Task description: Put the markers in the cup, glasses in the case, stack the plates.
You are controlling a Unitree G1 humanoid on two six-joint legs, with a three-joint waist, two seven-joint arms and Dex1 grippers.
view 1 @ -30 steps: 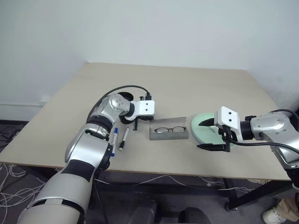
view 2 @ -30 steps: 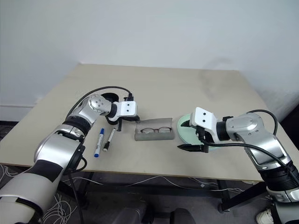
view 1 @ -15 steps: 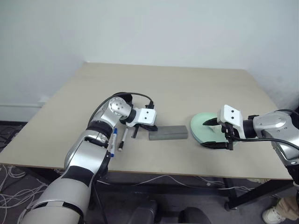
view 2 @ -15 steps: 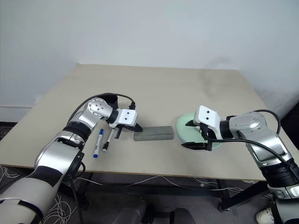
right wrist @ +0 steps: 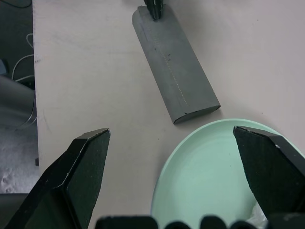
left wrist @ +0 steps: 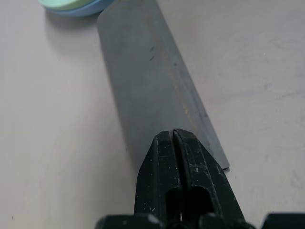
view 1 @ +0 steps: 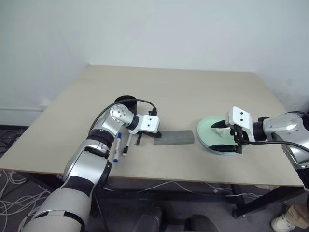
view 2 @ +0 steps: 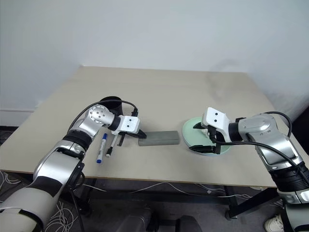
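Plates sit stacked, mint on blue, under the wide-spread right gripper. Next to them the case lies closed. Left gripper, pressed together, rests at its end. 2 markers lie beside the cup, still waiting.

A bare lab or test room: plain white wall, beige worktable, loose cables on the floor.

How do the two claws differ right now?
The left claw is shut, its tip at the end of the closed grey case; the right claw is wide open over the mint plate. Both have black fingers and hold nothing.
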